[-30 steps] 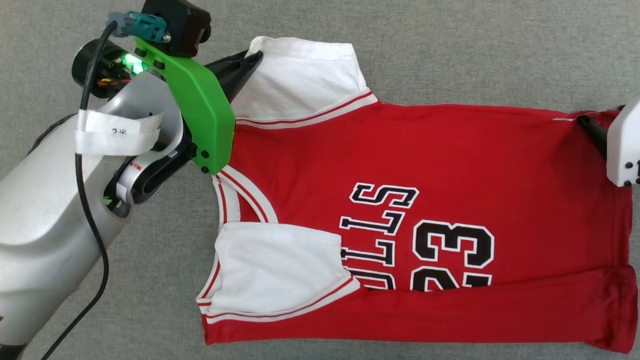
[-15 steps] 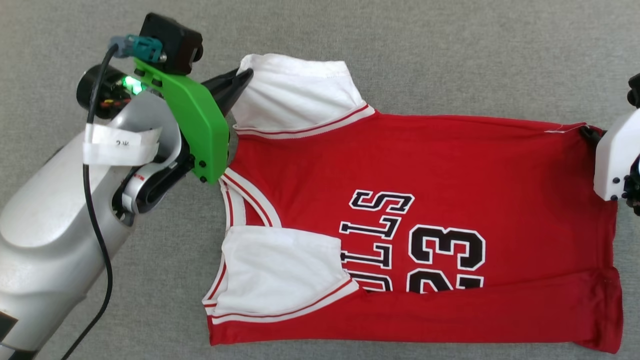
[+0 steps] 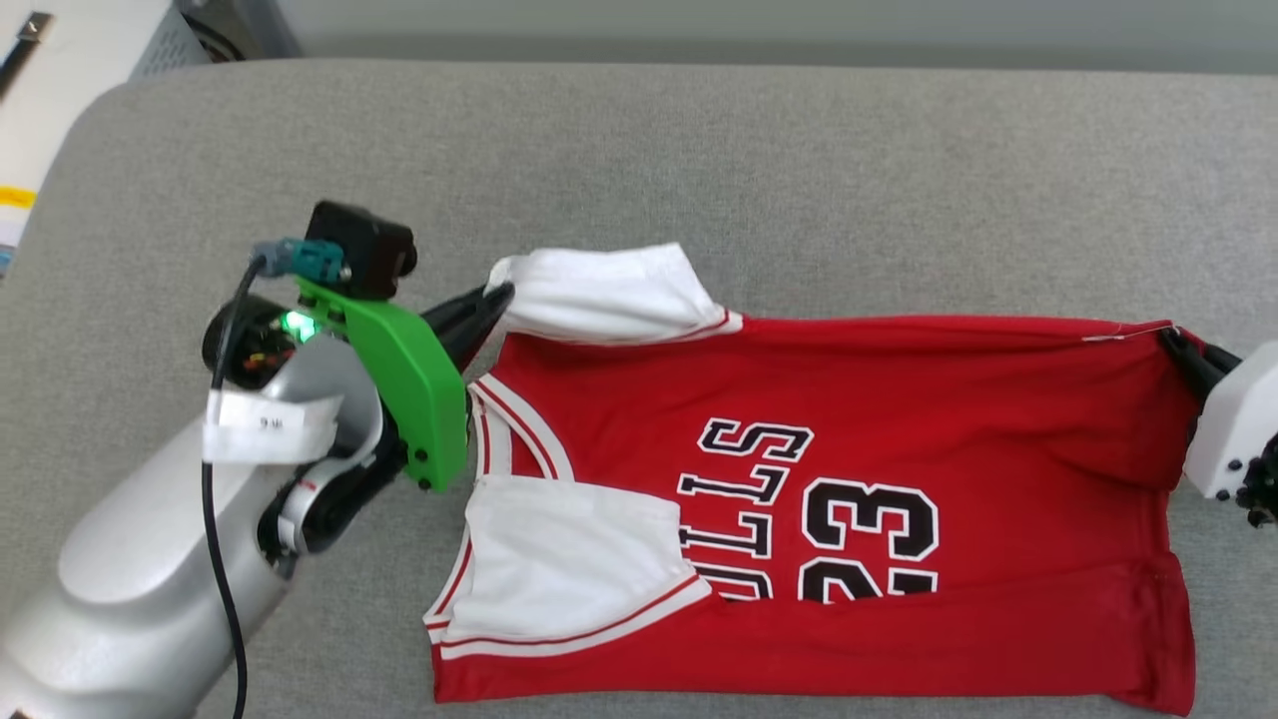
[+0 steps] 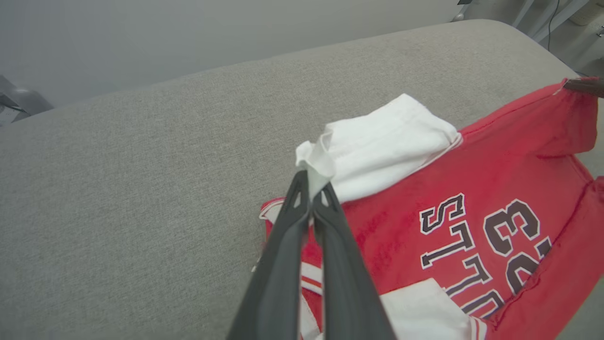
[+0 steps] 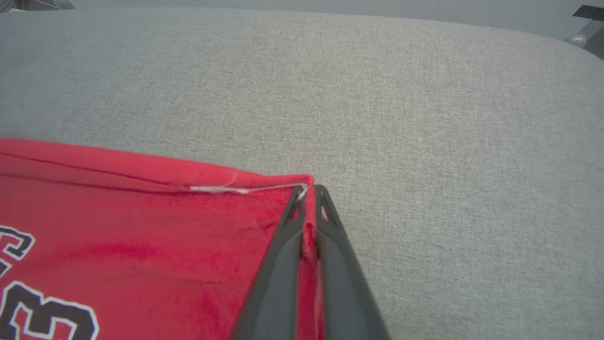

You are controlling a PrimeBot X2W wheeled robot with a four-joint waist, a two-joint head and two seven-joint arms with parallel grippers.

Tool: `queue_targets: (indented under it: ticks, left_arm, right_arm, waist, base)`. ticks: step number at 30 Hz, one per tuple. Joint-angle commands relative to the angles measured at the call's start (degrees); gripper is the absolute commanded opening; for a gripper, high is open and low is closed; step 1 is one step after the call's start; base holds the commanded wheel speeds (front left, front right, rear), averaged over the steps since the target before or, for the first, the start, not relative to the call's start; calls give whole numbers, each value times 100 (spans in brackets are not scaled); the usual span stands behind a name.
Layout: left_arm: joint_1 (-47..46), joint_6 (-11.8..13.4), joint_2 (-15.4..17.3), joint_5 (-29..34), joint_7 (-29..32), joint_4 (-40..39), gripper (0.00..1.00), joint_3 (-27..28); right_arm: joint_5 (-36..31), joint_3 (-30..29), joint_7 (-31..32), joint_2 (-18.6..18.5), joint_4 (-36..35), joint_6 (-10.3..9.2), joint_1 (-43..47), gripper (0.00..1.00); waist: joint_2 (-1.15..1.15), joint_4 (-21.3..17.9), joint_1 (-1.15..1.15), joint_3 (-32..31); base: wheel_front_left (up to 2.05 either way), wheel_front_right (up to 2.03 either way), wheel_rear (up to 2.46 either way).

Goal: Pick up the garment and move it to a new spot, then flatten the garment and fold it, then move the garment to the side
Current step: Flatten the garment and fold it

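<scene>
The garment [image 3: 849, 419], a red jersey with white sleeves and black lettering, lies spread on the grey cushion [image 3: 699, 150], its near edge folded over. My left gripper [image 3: 496, 295] is shut on the far white sleeve [image 3: 609, 295], whose edge is pinched between the fingertips [image 4: 314, 182] in the left wrist view. At the right, my right gripper [image 3: 1170, 338] is shut on the garment's far hem corner [image 5: 307, 186], with red cloth [image 5: 141, 226] bunched between its fingers. The far edge of the garment is raised off the cushion between the two grippers.
The grey cushion stretches beyond the garment to its rounded back edge [image 3: 639, 65]. Off its far left corner stand a white surface [image 3: 60, 50] and a grey box [image 3: 215, 20].
The right gripper has shut on the hem corner. Both grippers have lifted the garment's far edge and the far sleeve has bunched up. The head camera has tilted, bringing the cushion's back edge into view.
</scene>
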Motion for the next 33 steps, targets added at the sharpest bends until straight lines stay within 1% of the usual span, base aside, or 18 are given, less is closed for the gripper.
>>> queue_targets:
  ticks: [1, 5, 9, 12, 18, 26, 30, 33]
  left_arm:
    - [196, 79, 70, -78, -68, -62, 0, 4]
    - [566, 212, 194, -154, -142, -279, 0, -2]
    - [942, 386, 354, -239, -194, -531, 0, 10]
    - [1245, 484, 406, -312, -225, -670, 0, -38]
    - [1861, 646, 456, -405, -274, -774, 0, -230]
    - [2293, 638, 474, -414, -209, -626, 0, -529]
    - [2353, 607, 461, -371, -145, -527, 0, -655]
    - [2337, 584, 417, -313, -118, -427, 0, -731]
  right_arm:
    - [73, -61, -168, 11, -129, -3, 153, 0]
    - [205, -139, -517, 14, -347, -3, 528, 0]
    - [394, -177, -734, 4, -571, -3, 915, 0]
    - [589, -167, -741, -11, -682, -3, 1200, 0]
    - [860, 12, -659, -214, -936, -3, 1741, 0]
    - [1101, 361, -273, -608, -1194, -3, 2252, 0]
    - [1005, 608, -108, -931, -1332, -3, 2364, 0]
    - [976, 746, -79, -1067, -1376, -3, 2378, 0]
  waist:
    - [0, 39, 0, -240]
    - [0, 63, 0, -378]
    - [0, 95, 0, -449]
    - [0, 121, 0, -486]
    - [0, 160, 0, -488]
    - [0, 170, 0, -482]
    - [0, 161, 0, -456]
    - [0, 164, 0, -430]
  base:
    - [0, 0, 0]
    - [0, 0, 0]
    - [0, 0, 0]
    - [0, 0, 0]
    - [0, 0, 0]
    - [0, 0, 0]
    - [0, 0, 0]
    - [0, 0, 0]
